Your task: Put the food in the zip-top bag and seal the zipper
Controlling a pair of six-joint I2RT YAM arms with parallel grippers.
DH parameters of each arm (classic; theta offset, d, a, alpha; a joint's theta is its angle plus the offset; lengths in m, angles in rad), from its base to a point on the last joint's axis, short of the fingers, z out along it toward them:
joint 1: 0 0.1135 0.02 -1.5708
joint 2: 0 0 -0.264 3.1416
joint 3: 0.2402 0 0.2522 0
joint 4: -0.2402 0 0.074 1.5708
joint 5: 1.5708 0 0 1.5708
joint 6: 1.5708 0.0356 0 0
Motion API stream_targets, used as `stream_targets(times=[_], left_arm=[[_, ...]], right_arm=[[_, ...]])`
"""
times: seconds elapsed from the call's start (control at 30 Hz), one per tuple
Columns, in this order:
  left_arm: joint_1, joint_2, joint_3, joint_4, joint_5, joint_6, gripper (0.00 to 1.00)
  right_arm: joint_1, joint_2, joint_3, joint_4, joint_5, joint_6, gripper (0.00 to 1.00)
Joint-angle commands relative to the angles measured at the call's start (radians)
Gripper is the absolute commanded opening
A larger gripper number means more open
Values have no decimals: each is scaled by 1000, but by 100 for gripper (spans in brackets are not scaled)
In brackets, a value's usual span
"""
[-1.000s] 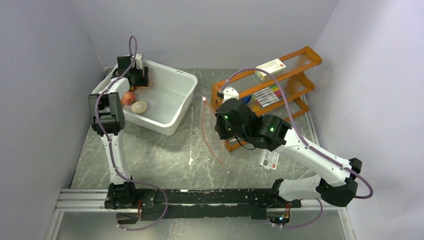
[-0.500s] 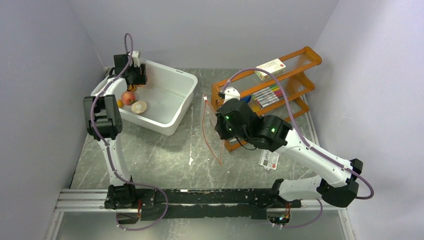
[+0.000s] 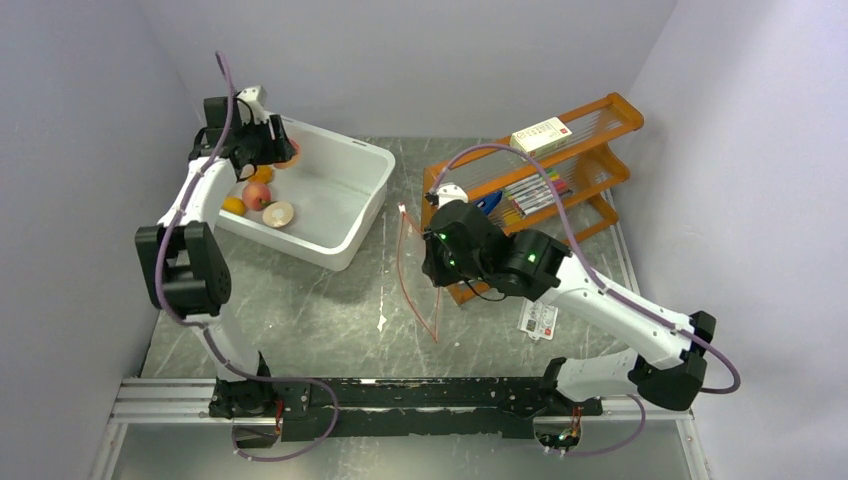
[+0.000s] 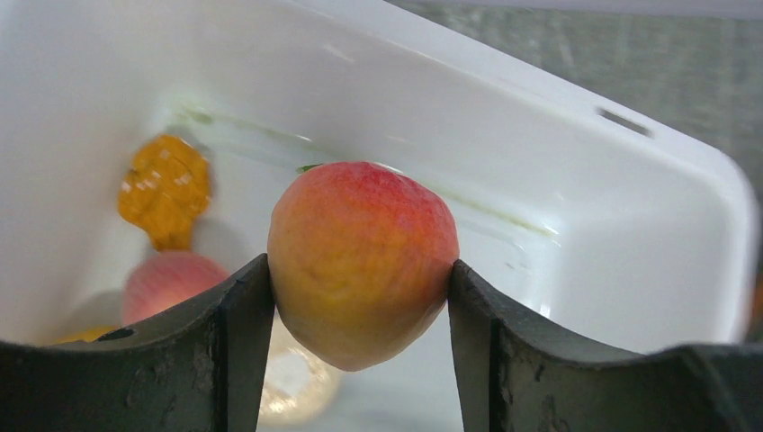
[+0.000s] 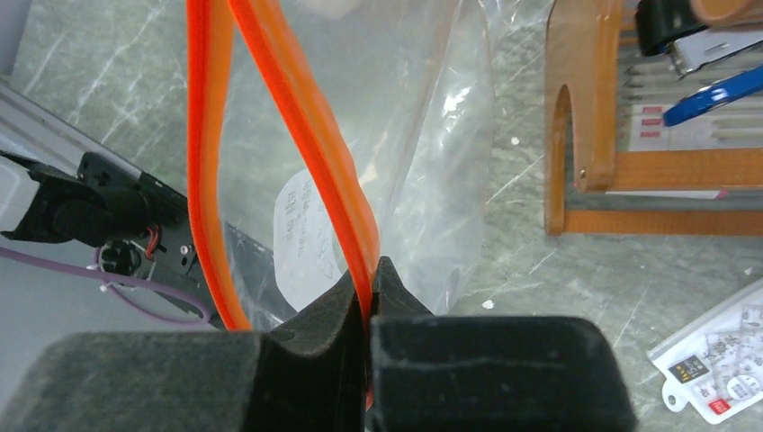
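Observation:
My left gripper [image 4: 360, 297] is shut on a peach-pink toy fruit [image 4: 362, 261] and holds it above the back left corner of the white tub [image 3: 352, 205]; the top view shows the gripper [image 3: 270, 150] and the fruit [image 3: 290, 152] there. More food lies in the tub: two orange pieces [image 3: 234, 205], a reddish one [image 3: 258, 195] and a pale one [image 3: 279, 213]. My right gripper [image 5: 372, 281] is shut on the orange-red zipper [image 5: 310, 117] of the clear zip-top bag [image 5: 432, 153]. The bag hangs with its mouth open and shows a white label [image 5: 301, 225].
An orange wooden rack [image 3: 600, 115] stands at the back right with coloured markers [image 3: 535, 190] and a small box [image 3: 540, 137] on it. A small printed packet [image 3: 538, 320] lies on the table near the right arm. Grey walls close in on both sides.
My left gripper has risen out of the tub with the peach-pink fruit and swung toward the back left. My right arm has shifted slightly left with the bag.

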Motion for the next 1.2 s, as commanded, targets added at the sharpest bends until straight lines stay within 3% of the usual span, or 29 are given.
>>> stream_targets(times=[0.0,0.33,0.5,0.63,0.73,0.9,1.17], left_arm=[[7,-183,-72,-96,181,-75,46],[-12,-619,-383,-110,489,-149,48],[-12,-754,-499,-146,604,-182,49],[-13,-836,-587,-111,783,-248,49],[-21,-926,-657,-1,883,-373,51],[-68,-1027,-756,206,916,-587,52],[-248,-1061,-827,530,854,-843,54]], right_arm=[[-3,29,-11,0,-58,22,0],[-5,51,-30,33,-78,71,0],[-6,107,-11,38,-85,93,0],[-9,157,10,30,-77,109,0],[-9,193,38,23,-84,123,0],[-8,233,48,56,-125,138,0],[-9,245,122,47,-108,165,0]])
